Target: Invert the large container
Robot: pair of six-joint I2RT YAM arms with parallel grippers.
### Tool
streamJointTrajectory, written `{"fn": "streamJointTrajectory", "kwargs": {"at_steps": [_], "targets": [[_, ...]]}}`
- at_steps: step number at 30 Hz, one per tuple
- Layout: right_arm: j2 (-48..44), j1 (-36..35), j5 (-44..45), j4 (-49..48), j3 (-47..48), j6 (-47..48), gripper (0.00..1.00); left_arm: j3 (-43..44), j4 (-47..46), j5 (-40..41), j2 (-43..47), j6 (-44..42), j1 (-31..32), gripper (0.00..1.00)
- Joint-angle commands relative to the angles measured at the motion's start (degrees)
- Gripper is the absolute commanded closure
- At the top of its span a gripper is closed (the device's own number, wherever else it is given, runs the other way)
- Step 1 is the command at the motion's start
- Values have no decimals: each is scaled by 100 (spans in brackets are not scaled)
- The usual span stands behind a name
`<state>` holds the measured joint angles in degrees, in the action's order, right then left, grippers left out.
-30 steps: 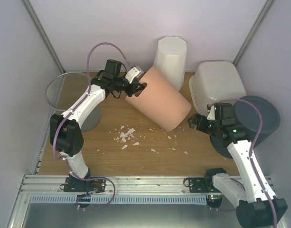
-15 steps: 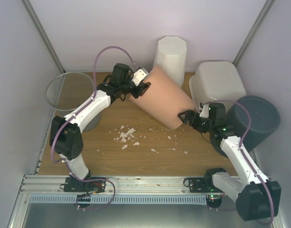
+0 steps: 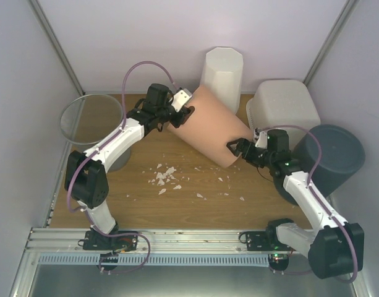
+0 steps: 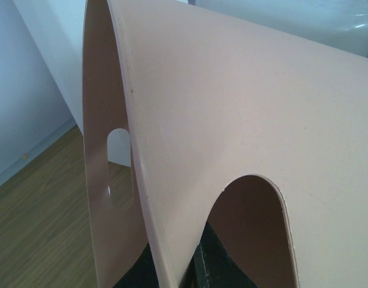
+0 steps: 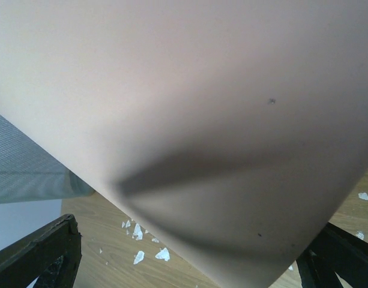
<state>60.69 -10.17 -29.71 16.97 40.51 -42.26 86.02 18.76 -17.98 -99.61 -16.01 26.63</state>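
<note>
The large container (image 3: 285, 102) was the peach bin, tilted in the middle of the bench (image 3: 195, 213), just in front of the tall white faceted bin (image 3: 221, 68). Both tools were on it, and whether its mouth faced up could not be told. It was judged light, thin-walled, somewhat flexible and slick, so the rim at its open end, beside a handle cutout, was judged the best hold. The left tool (image 3: 180, 114) was clenched on the rim of the tilted peach bin (image 3: 211, 127), beside a handle cutout. The right tool (image 3: 237, 148) was spread wide against that bin's lower end, grasping nothing. Nothing was seen inside the peach bin or the wire-mesh bin (image 3: 84, 117). White scraps (image 3: 164, 176) were scattered on the bench.
</note>
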Motion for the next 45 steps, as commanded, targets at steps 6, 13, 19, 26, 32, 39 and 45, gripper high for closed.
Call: {"fn": "streamJointTrajectory", "kwargs": {"at_steps": [6, 13, 19, 26, 32, 39, 45], "targets": [[-129, -498, 24, 58, 857, -81, 6, 132, 804, 269, -676, -510, 61, 98], [-370, -820, 126, 345, 1577, -148, 7, 315, 1009, -339, -820, -362, 66, 88], [-275, -1190, 322, 366, 1934, -199, 7, 756, 1576, -1540, -1212, -125, 83, 87], [-176, -1355, 522, 605, 2229, -107, 7, 935, 1763, -2681, -1650, 59, 159, 60], [-165, -1373, 584, 711, 2375, -47, 7, 1088, 1919, -3176, -2060, 156, 184, 37], [-22, -1365, 552, 772, 2687, 16, 7, 1277, 2095, -3473, -2396, 220, 252, 29], [151, -1387, 486, 765, 2825, 48, 7, 1501, 2166, -3634, -2713, 244, 324, 28]]}}
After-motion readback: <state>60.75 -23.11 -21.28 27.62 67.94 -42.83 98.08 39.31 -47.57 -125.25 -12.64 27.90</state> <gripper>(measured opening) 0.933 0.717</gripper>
